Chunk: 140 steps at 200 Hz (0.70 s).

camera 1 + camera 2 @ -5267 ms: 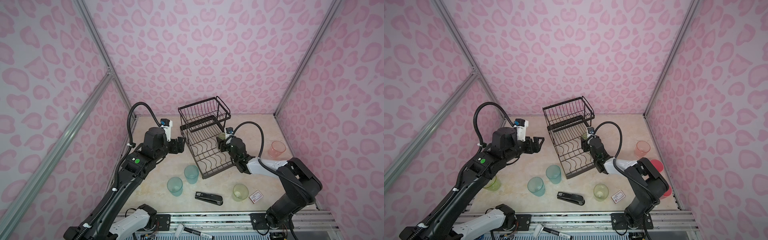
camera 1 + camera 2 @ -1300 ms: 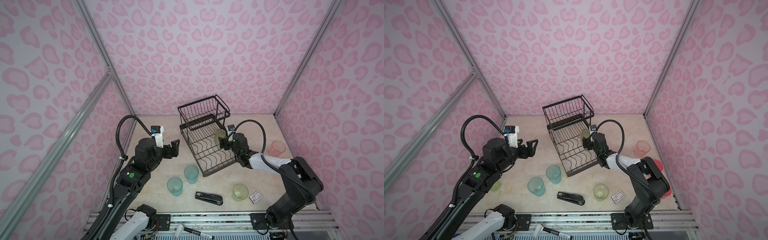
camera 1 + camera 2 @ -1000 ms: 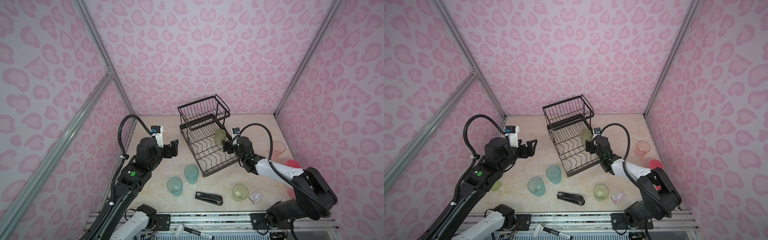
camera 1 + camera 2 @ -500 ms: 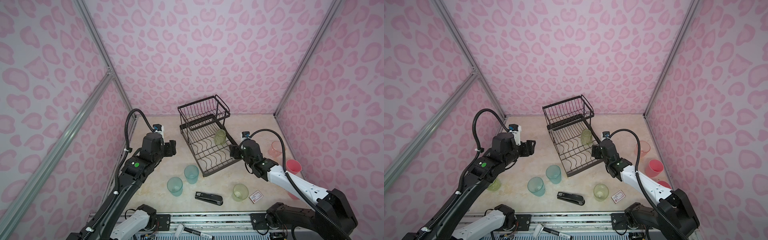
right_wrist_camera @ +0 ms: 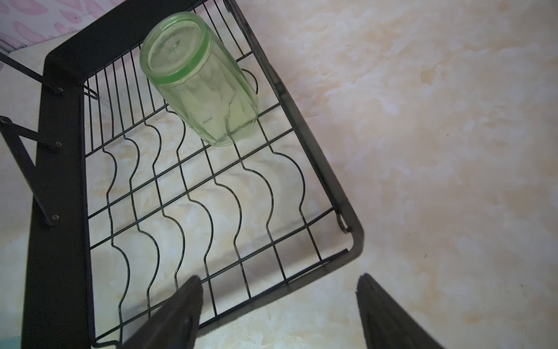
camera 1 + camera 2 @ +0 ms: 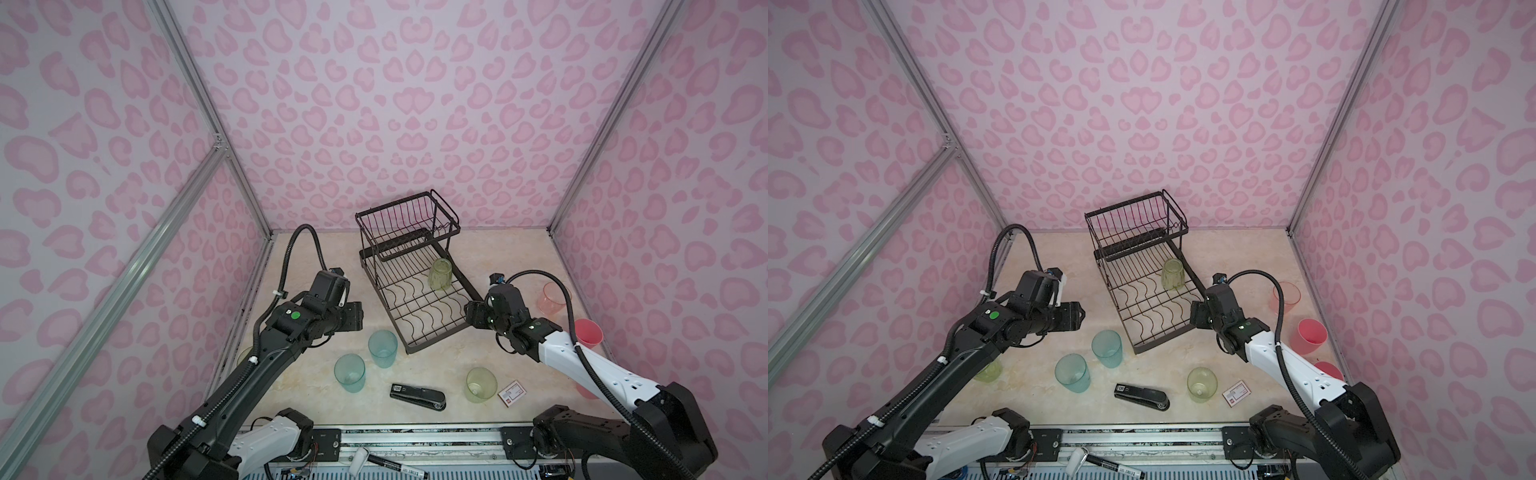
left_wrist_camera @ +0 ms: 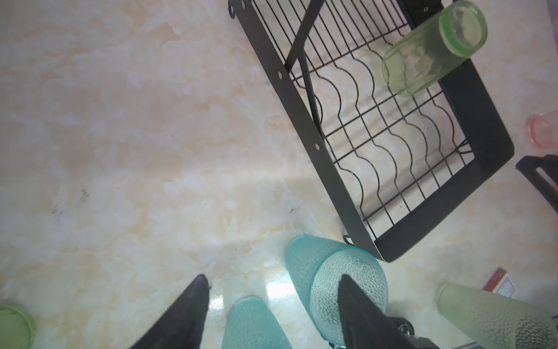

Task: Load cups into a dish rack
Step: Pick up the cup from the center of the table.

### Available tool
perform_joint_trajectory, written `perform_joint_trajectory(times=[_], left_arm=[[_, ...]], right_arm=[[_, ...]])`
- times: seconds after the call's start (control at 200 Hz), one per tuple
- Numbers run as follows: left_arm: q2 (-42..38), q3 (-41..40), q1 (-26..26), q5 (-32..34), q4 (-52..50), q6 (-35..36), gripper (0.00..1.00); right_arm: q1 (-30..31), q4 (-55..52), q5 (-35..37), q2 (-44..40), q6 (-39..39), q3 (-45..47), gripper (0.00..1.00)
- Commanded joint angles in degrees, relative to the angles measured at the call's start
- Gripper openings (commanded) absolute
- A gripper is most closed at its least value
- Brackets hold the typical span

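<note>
While it moves down, still well above the table, the left gripper is seen spread wide and empty above a teal cup standing at 7 o'clock from the dish rack, probably clear of it. The right gripper is likewise held wide, nothing gripped, at the rack's 4 o'clock corner. One yellow-green cup is set upside down in the lower tray, toward 1 o'clock.

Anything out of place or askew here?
Yes: the dish rack sits at an angle to the table edges, and a black stapler and small card lie among the cups; neither is dishware.
</note>
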<state>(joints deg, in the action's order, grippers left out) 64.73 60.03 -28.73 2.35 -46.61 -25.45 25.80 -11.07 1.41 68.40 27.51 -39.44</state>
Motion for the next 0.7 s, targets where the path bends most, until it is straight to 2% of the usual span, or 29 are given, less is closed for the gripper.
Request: perform_joint_trajectory(times=[0.0, 0.425, 0.695], left_arm=[[2.3, -0.9, -1.8, -0.2, 0.0, 0.3, 0.69], [10.7, -0.4, -7.9, -0.7, 1.9, 2.3, 0.64], [12.2, -1.7, -8.8, -1.1, 2.2, 2.6, 0.57]], right_arm=[[-0.2, 0.2, -2.1, -0.4, 0.3, 0.6, 0.8], [-1.3, 2.4, -2.7, -0.9, 0.3, 3.4, 0.79], [-1.7, 3.5, -3.2, -0.6, 0.4, 4.0, 0.79]])
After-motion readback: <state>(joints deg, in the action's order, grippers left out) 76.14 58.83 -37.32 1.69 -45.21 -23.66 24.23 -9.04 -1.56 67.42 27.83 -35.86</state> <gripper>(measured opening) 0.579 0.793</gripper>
